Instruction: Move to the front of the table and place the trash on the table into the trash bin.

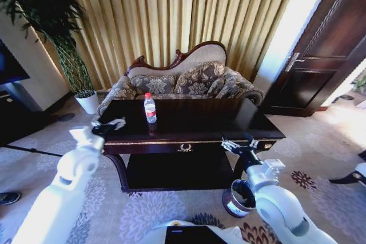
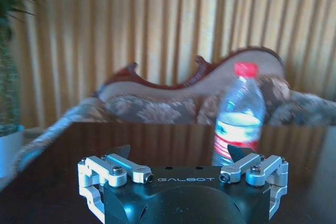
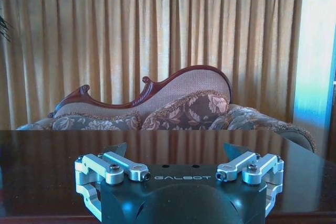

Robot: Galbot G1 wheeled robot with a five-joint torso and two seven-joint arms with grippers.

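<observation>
The trash in view is a clear bottle point(image 1: 150, 108) with a red cap and red label, standing upright left of centre on the dark glossy table point(image 1: 211, 123). My left gripper point(image 1: 114, 124) hovers open over the table's left end, and in its wrist view the bottle point(image 2: 239, 116) stands just beyond one finger of the open left gripper point(image 2: 178, 152). At the table's front edge, right of the drawer ornament, my right gripper point(image 1: 233, 144) is open and empty, facing the bare tabletop point(image 3: 157, 142). The dark brown trash bin point(image 1: 239, 198) stands on the carpet below my right arm.
A patterned sofa point(image 1: 183, 81) with a carved wooden back stands close behind the table, in front of gold curtains. A white plant pot point(image 1: 87, 102) sits at the back left and a dark door point(image 1: 320, 55) at the right. Patterned carpet surrounds the table.
</observation>
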